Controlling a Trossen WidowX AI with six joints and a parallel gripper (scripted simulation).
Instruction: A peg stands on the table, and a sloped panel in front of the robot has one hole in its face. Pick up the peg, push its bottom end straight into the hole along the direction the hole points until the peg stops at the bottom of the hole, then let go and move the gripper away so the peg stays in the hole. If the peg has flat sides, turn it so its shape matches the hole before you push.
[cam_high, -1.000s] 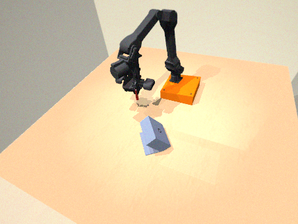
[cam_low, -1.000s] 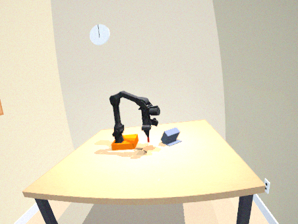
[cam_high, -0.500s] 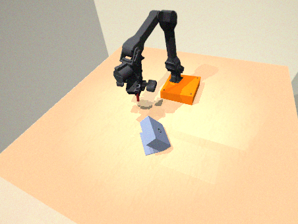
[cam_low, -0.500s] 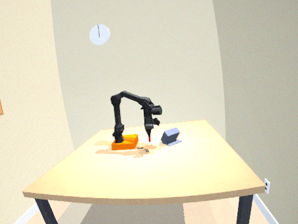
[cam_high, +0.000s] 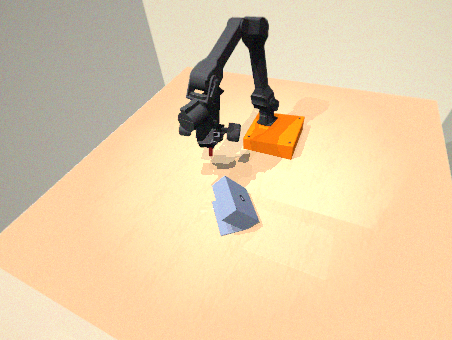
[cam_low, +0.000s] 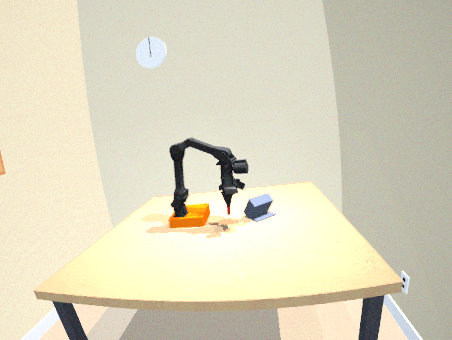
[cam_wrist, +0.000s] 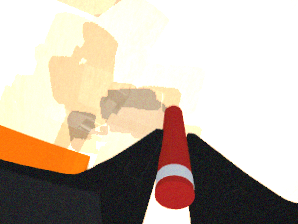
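Item 1. Gripper (cam_wrist: 174, 163): clamped on the peg, fingers pinching it from either side near its upper end. It hangs above the table with the wrist pointing down, so the peg's free bottom end leads. This is a carrying grasp: holding high on the shaft leaves the lower length bare for insertion.

Item 2. Peg (cam_wrist: 174, 156): red, round in section, with a pale band near the held end (no flat sides show, so no turning to match the hole looks needed). It projects straight out beyond the fingertips, roughly upright, its tip off the table surface as judged from the exterior view.

Item 3. Sloped panel (cam_high: 232, 206): a pale blue wedge on the table, ahead of the gripper and lower than it, well apart from the peg tip. Its slanted face is tilted up, so the peg must be leaned over to meet it squarely.

Item 4. Hole (cam_high: 243, 198): a small dark opening in the slanted face, unfilled.

Item 5. Orange base (cam_high: 274, 133): the arm's mount, just beside the gripper and behind it.

Item 6. Table (cam_low: 280, 260): bears all of the above.

Status, as judged: pickup done; carrying to the panel and tilting into line with the hole remain, then push and release.
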